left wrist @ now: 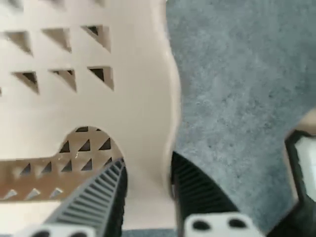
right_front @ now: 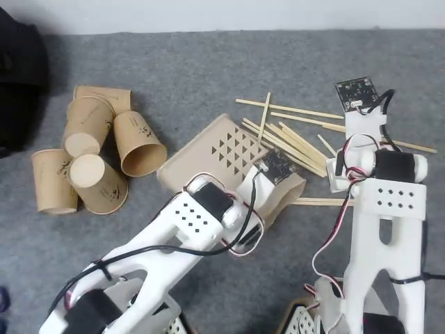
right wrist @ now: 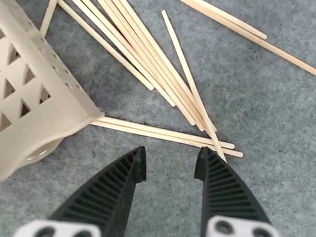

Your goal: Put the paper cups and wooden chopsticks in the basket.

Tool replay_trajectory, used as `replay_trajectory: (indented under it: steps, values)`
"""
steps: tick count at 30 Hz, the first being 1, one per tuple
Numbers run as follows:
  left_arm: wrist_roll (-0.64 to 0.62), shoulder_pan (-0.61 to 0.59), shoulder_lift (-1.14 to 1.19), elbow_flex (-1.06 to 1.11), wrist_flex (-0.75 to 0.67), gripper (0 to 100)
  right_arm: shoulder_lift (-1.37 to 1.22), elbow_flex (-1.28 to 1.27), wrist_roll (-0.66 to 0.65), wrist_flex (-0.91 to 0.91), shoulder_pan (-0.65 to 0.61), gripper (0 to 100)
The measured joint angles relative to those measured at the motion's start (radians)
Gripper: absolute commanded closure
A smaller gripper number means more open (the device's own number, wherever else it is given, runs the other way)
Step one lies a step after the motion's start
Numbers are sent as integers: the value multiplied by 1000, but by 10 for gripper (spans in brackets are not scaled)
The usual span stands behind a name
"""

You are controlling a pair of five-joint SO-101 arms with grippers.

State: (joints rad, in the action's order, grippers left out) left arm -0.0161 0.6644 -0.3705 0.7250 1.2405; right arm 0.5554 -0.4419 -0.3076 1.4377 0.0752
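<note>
Noted left gripper point(left wrist: 148, 163) clamped on wall of tipped-over basket point(right_front: 222, 149). Noted right gripper point(right wrist: 171, 153), jaws apart, above chopsticks point(right wrist: 153, 64) on carpet point(right_front: 208, 62) beside basket, with 5 cups point(right_front: 97, 181) lying near opposite side. Could lose thin wall from clamp on righting, or trap chopsticks under basket.

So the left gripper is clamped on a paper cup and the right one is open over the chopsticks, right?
No: the left gripper clamps the basket wall, as the left wrist view shows; the rest holds.
</note>
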Motion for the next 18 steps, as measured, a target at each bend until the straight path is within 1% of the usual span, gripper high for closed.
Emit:
replay_trajectory:
  steps: [3, 6, 9, 14, 18]
  values:
    - [8, 6, -2, 21, -29, 988, 0, 0, 0, 0, 0, 819]
    - [61, 23, -2, 21, -29, 988, 0, 0, 0, 0, 0, 819]
    - [78, 31, 0, -8, -12, 988, 0, 0, 0, 0, 0, 819]
    - [83, 40, 2, -149, 94, 988, 0, -43, 0, -12, -2, 819]
    - [86, 34, 3, -328, 216, 988, 0, -83, 0, -48, 15, 819]
